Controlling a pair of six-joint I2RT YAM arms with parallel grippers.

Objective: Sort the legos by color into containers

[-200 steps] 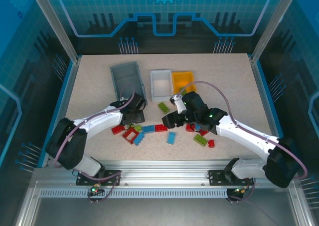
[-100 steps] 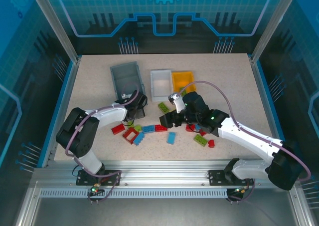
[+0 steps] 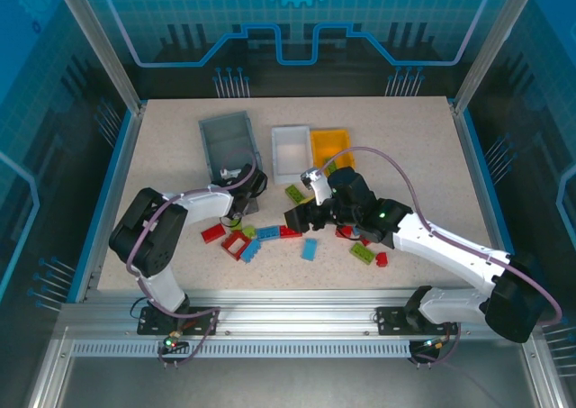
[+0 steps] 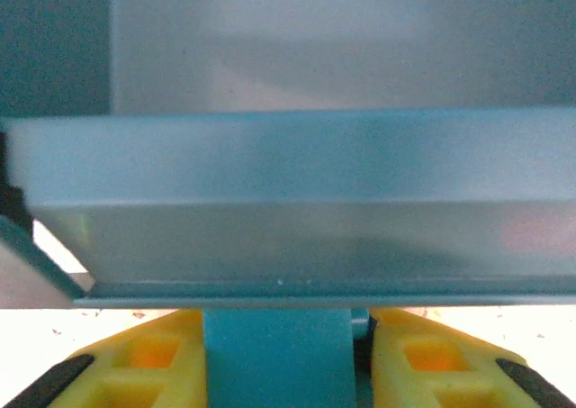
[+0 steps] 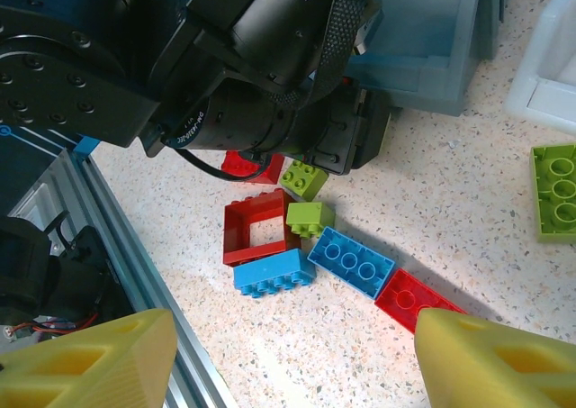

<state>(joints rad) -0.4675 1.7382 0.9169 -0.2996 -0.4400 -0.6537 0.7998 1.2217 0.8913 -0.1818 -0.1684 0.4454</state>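
Holding a small blue studded plastic brick (image 4: pixel 274 349) squeezed in my left pincer (image 4: pixel 277 372) just before the wall of the big dark grey plastic bin (image 4: pixel 297 210), I guess blues go there, while my right pincer (image 5: pixel 292 340) hangs wide apart over loose bricks (image 5: pixel 351 259).

Right gripper (image 5: pixel 288 365) jaws spread at bottom corners, red, blue, lime legos (image 5: pixel 351 259) centre, grey bin (image 5: pixel 427 43) upper right

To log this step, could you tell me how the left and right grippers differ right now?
The left gripper is shut on a blue lego at the grey bin's near wall; the right gripper is open and empty, over loose legos on the table. Both have yellow fingers.
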